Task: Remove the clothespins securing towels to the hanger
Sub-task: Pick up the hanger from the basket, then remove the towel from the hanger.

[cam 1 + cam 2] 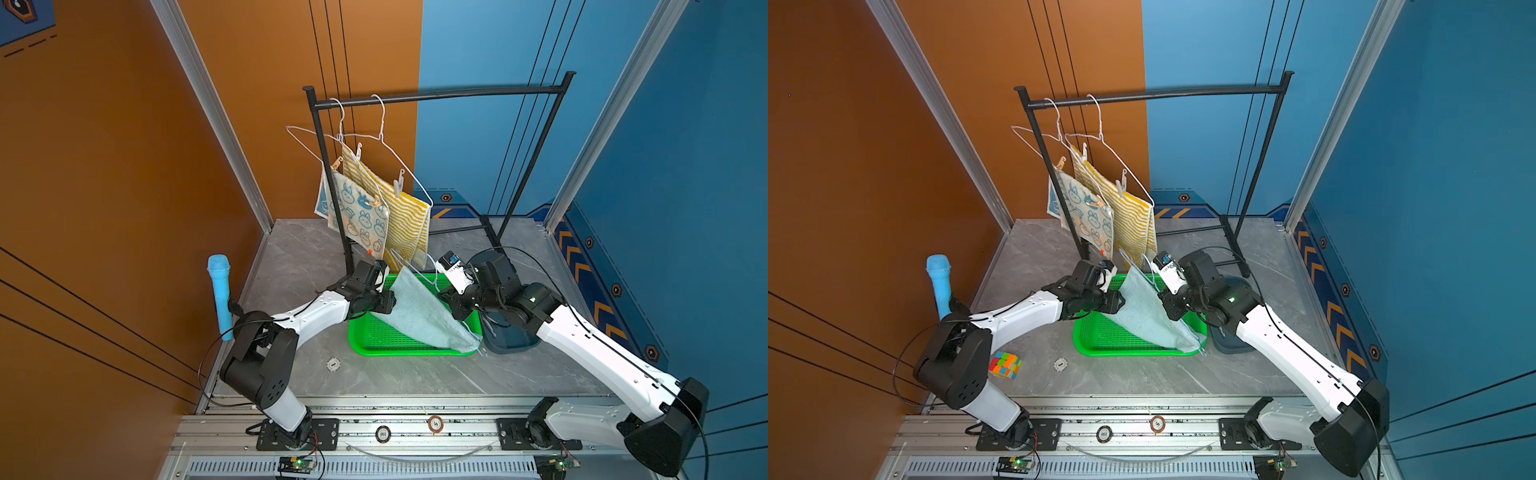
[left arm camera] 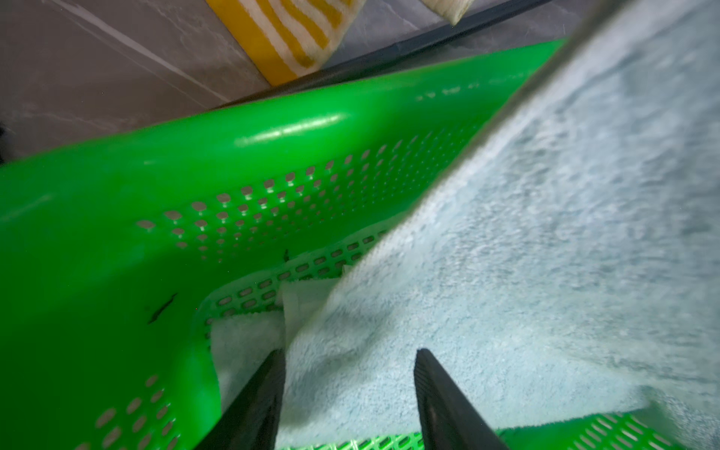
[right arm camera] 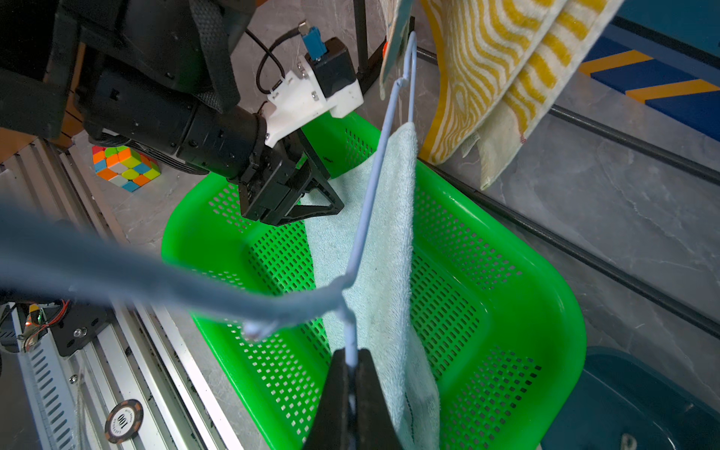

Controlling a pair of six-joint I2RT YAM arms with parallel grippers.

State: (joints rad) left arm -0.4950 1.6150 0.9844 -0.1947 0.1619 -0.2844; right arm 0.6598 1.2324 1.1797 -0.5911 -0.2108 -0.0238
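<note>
Over the basket [image 1: 395,351], the right pincer [image 3: 352,352] is clamping a wire hanger [image 3: 374,218] carrying the blue towel [image 1: 419,311]. No pin seems to be showing on it, though folds are hiding part. At the basket's left rim, the left pincer [image 2: 350,352] is standing open against that towel. Behind the basket, four pins [image 1: 400,184] are gripping the bunny towel [image 1: 361,216] and striped towel [image 1: 409,216], so most work is remaining.

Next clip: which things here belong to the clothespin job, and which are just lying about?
Job: clothespins, bunny towel, striped towel, blue-green towel, held hanger, hung hangers, rack, basket.
Lying about: microphone, cube, chips.
</note>
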